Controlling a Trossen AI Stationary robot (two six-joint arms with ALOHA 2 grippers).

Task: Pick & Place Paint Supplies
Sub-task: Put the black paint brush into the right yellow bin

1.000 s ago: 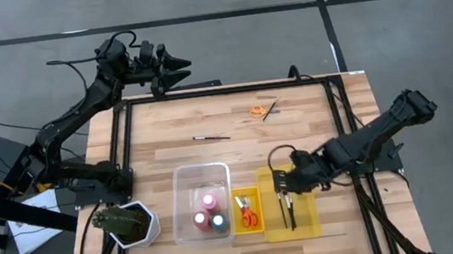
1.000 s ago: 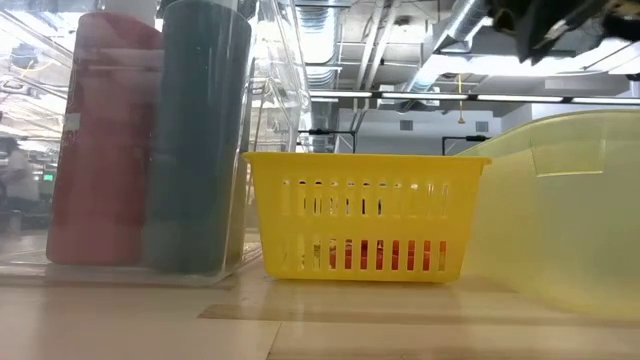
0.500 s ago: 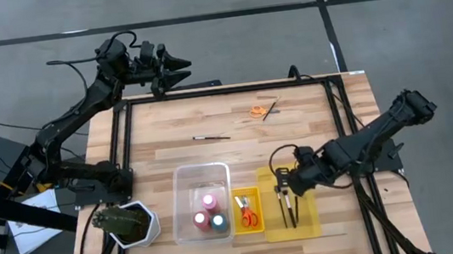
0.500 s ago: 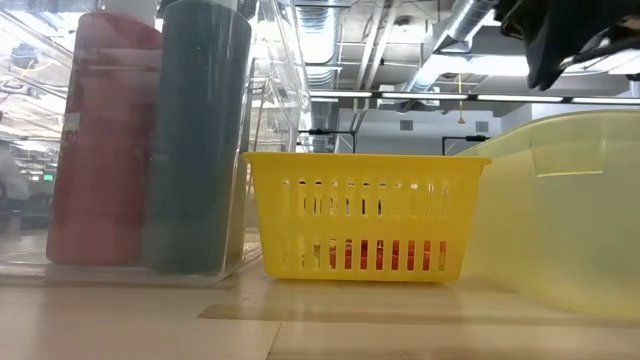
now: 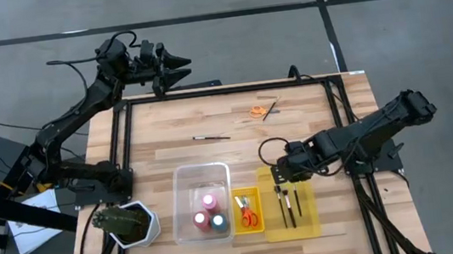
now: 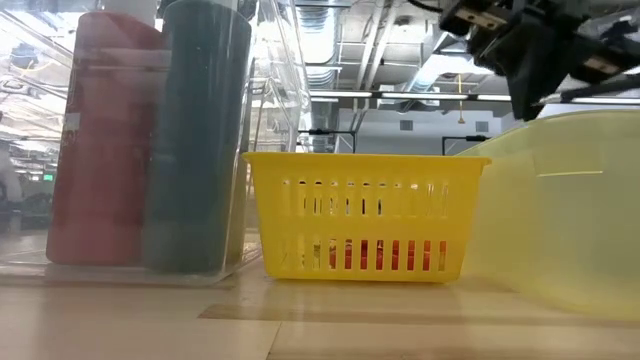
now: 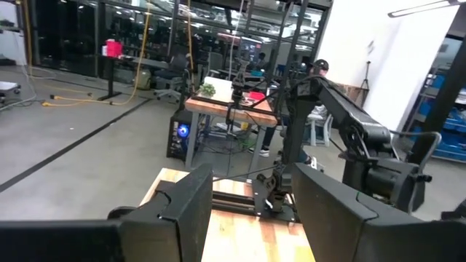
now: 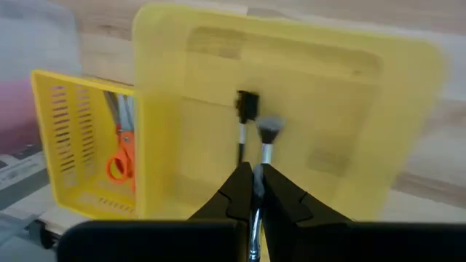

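Note:
My right gripper points down over the far end of the yellow tray, shut on a thin paintbrush with a silver ferrule and grey bristles. A dark-headed brush lies on the tray floor beside it. Pink, red and blue paint bottles stand in the clear bin. Orange scissors lie in the small yellow basket. A loose brush, more scissors and another brush lie on the table. My left gripper stands open, raised past the far edge. My right gripper pinches the paintbrush between its two fingers, on the shaft just behind the silver ferrule. The fingers come from above and point down, along the brush. The bristle end sticks out below the fingertips toward the tray floor; whether it touches I cannot tell.
A green plant in a white pot stands at the near left corner. The clear bin, basket and tray stand side by side along the near edge. In the low view the tray wall and the basket rise below my right gripper.
My right gripper has sunk toward the yellow tray and shifted a little toward the table's left and far edges, rolling about its own axis. It has stayed shut throughout.

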